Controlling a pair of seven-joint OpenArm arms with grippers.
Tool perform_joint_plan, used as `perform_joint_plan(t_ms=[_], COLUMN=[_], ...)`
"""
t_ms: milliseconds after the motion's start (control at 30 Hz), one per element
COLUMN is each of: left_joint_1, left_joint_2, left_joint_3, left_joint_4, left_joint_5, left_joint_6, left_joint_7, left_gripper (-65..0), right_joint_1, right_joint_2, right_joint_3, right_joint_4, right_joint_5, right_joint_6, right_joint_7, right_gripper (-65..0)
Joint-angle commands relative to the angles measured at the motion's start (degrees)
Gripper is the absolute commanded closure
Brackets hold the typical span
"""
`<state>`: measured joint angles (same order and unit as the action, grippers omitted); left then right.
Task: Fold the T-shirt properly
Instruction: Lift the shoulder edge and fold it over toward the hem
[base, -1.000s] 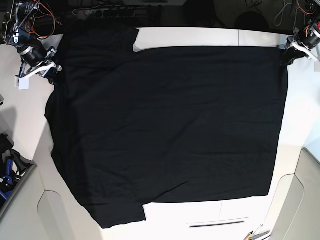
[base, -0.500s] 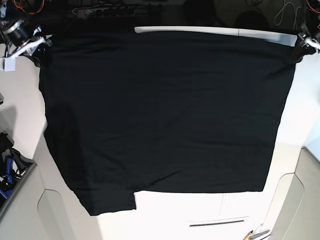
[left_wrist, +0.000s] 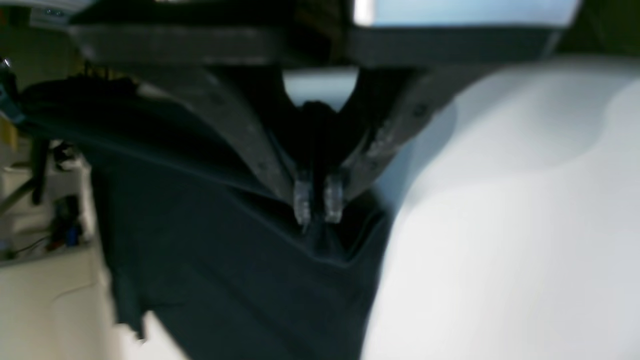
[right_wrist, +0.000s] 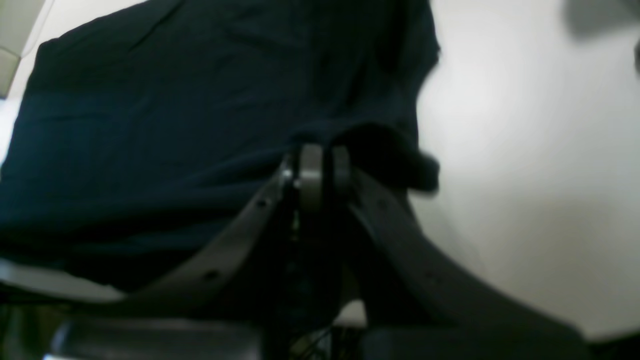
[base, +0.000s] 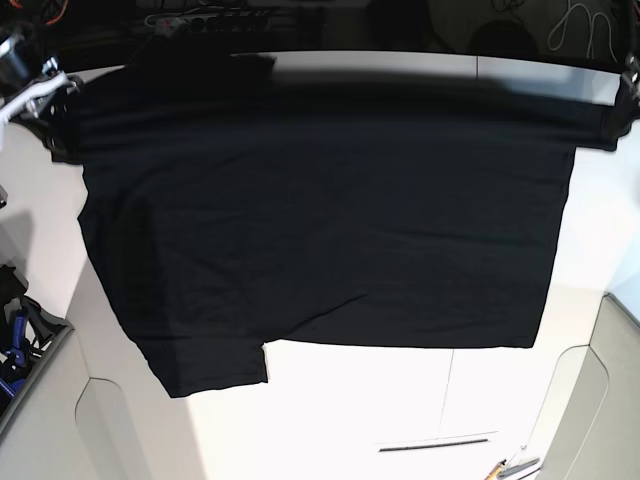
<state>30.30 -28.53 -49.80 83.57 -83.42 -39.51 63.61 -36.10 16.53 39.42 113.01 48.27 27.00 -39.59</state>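
The black T-shirt (base: 330, 210) hangs stretched between my two grippers above the white table (base: 400, 410), plain black side showing; no print is visible. My right gripper (base: 55, 95), at the base view's upper left, is shut on one top corner of the shirt (right_wrist: 150, 115), its fingertips (right_wrist: 310, 165) pinching the fabric. My left gripper (base: 622, 105), at the upper right edge, is shut on the other top corner (left_wrist: 225, 260), with clear pads (left_wrist: 302, 200) pinched on the cloth. A sleeve (base: 215, 365) hangs at the lower left.
The white table's front part lies bare below the shirt's hem, with a dark slot (base: 435, 445) near the front edge. Cables and a power strip (base: 220, 18) run along the back. Dark and blue gear (base: 15, 330) sits at the left edge.
Both grippers have moved up, lifting the shirt. Its bottom hem and sleeve have slid away from the front edge, baring more table.
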Motion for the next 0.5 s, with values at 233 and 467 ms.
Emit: perform_joint_plan(t_ms=[233, 467], left_joint_1=[-9.68, -13.16], left_joint_2=[-1.97, -1.99], left_joint_3=[10.58, 13.90], left_joint_4=[0.81, 0.79], left_joint_5=[15.08, 29.42], left_joint_6=[-0.49, -0.49], left_joint_7=[-11.41, -18.14], left_gripper=[0.0, 0.0], right_joint_1=[12.33, 20.76], right_joint_2=[0.92, 1.16], right_joint_3=[-10.12, -12.76], right_joint_4=[-7.74, -20.11], right_joint_5=[-10.71, -16.28], right_joint_6=[-1.90, -6.08], right_joint_7=[3.72, 6.23], right_gripper=[0.0, 0.0])
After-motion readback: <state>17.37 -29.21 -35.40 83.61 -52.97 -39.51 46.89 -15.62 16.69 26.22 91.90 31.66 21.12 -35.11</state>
